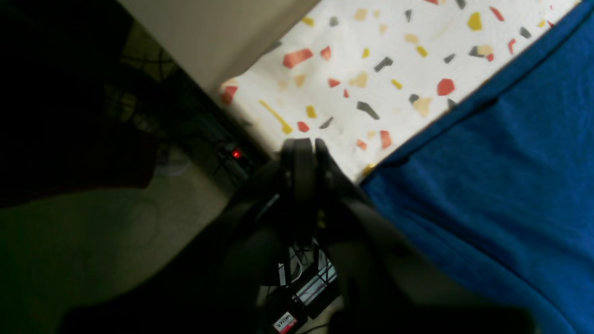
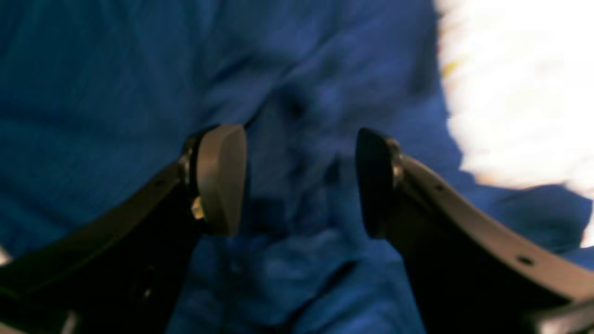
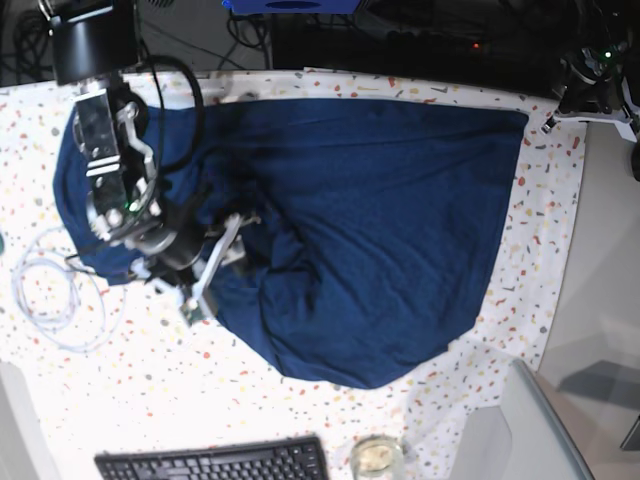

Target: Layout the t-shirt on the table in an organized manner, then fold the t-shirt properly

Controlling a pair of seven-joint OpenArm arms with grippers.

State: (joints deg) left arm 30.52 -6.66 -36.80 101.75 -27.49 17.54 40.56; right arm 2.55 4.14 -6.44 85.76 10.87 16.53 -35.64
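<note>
While the t-shirt (image 3: 370,230) lies spread over most of the table (image 3: 250,380), its far edge runs fairly straight just beside the table's far rim, and its side toward the left arm ends in a clean straight hem. Its opposite side is bunched and wrinkled, and its near edge curves into a rounded lobe.

Directly over that rumpled part sits the right gripper (image 2: 299,181), its 2 fingers spread apart with folds of blue cloth showing in the gap between them; nothing is pinched, and the blurred wrist view does not show whether the pads touch the fabric.

Off the t-shirt's straight-hemmed corner, at the far rim of the table, hangs the left gripper (image 1: 304,153), its fingers pressed together on nothing, clear of the cloth.

Beyond the bunched side of the t-shirt, a loop of thin white cable (image 3: 50,290) rests on the speckled surface. Past the t-shirt's rounded near edge lie a black keyboard (image 3: 215,463) and, beside it, a small glass dish (image 3: 376,456).
</note>
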